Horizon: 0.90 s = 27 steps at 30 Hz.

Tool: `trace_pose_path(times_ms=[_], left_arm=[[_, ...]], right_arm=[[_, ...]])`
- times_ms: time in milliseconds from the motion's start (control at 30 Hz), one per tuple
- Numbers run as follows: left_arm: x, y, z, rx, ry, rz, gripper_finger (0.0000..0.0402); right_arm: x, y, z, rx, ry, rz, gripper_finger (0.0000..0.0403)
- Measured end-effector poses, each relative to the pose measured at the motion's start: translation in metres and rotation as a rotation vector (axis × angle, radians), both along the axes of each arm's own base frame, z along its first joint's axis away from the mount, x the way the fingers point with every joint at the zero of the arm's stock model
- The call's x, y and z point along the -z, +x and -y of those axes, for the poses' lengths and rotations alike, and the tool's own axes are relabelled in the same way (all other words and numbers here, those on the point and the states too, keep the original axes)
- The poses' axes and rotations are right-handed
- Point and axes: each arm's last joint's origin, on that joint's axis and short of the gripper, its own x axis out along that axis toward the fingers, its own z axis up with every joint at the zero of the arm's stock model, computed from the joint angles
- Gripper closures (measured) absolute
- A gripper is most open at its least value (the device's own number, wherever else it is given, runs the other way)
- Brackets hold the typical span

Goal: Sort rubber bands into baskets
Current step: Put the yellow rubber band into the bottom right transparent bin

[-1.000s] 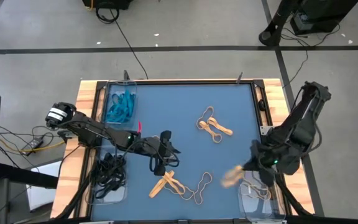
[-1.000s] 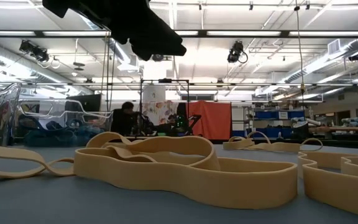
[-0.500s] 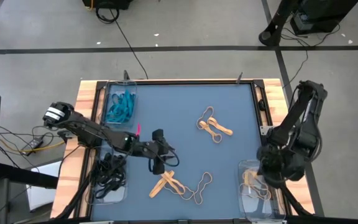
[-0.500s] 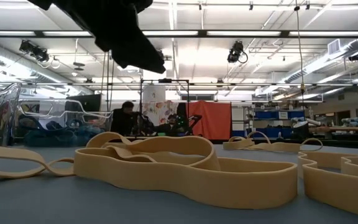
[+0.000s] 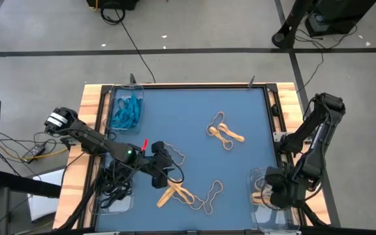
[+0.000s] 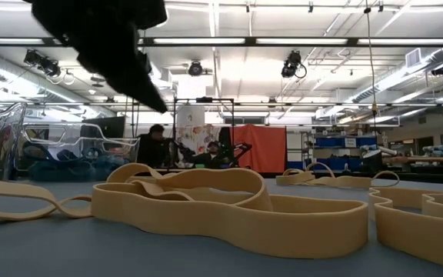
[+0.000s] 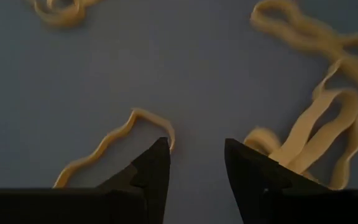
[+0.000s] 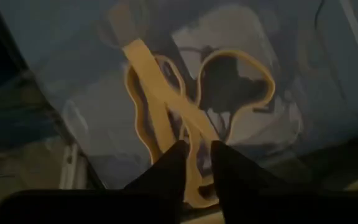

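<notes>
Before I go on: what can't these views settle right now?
- Right gripper: whether it has let go of the tan band over the near-right basket; the fingers cover the contact.
- Near-left basket: black bands can't be counted, tangled and under the left arm.

Robotics lab, open hall, ceiling strip lights (image 6: 298, 40), floor cables (image 5: 126, 29)

Blue table mat (image 5: 188, 117); teal rubber bands (image 5: 125, 112) in the 10 o'clock basket, black ones (image 5: 114, 183) at 8 o'clock, tan loops (image 5: 224, 130) elsewhere (wooden frame (image 5: 89, 104) pale).
</notes>
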Motion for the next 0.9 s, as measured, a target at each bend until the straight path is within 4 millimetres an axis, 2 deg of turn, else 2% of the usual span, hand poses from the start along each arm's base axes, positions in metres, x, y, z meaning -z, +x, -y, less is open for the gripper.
trace_pose_path(times_ms=[167, 400, 533, 900], left_arm=[[0.007, -0.007, -0.003, 0.016, 0.043, -0.100, 0.0243], [0.029, -0.012, -0.027, 0.054, 0.125, -0.184, 0.0243], [0.043, -0.016, -0.044, 0.063, 0.170, -0.198, 0.0243], [0.064, -0.021, -0.062, 0.133, 0.171, -0.172, 0.0243]], right_arm=[[0.003, 0.003, -0.003, 0.057, -0.007, 0.007, 0.0272], [-0.013, 0.020, -0.010, 0.185, 0.014, 0.517, 0.0267], [-0.023, 0.029, -0.018, 0.143, 0.031, 0.710, 0.0272], [-0.032, 0.056, -0.026, 0.031, -0.019, 0.890, 0.0273]])
